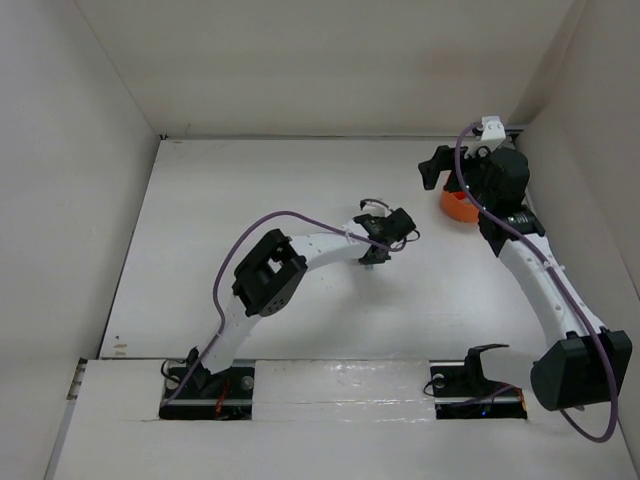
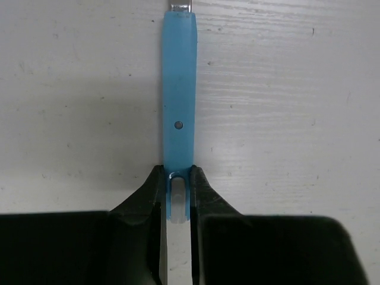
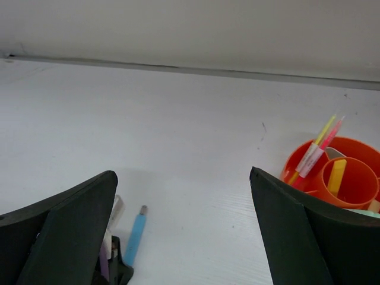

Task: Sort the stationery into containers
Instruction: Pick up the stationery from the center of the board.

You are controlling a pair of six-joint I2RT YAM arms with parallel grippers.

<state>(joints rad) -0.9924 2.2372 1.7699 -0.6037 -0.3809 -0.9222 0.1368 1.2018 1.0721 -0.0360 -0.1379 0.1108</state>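
Note:
A blue pen [image 2: 179,89] lies flat on the white table, its metal tip pointing away. My left gripper [image 2: 178,173] is shut on the pen's near end, one jaw touching each side. The pen also shows in the right wrist view [image 3: 135,236], with the left gripper [image 3: 119,267] at its end. An orange-red cup [image 3: 300,163] holds a thin yellow stick and a pink-red one [image 3: 317,151], with a smaller orange cup [image 3: 356,187] holding a yellow stick. My right gripper [image 3: 183,175] is wide open and empty, high above the table. A tan block shows in the orange-red cup.
White walls close in the table on the left, back and right; the back wall's foot [image 3: 178,68] runs behind the cup. The left arm [image 1: 300,255] reaches across the table's middle, its gripper [image 1: 372,256] pointing down. The right arm [image 1: 540,280] runs along the right side.

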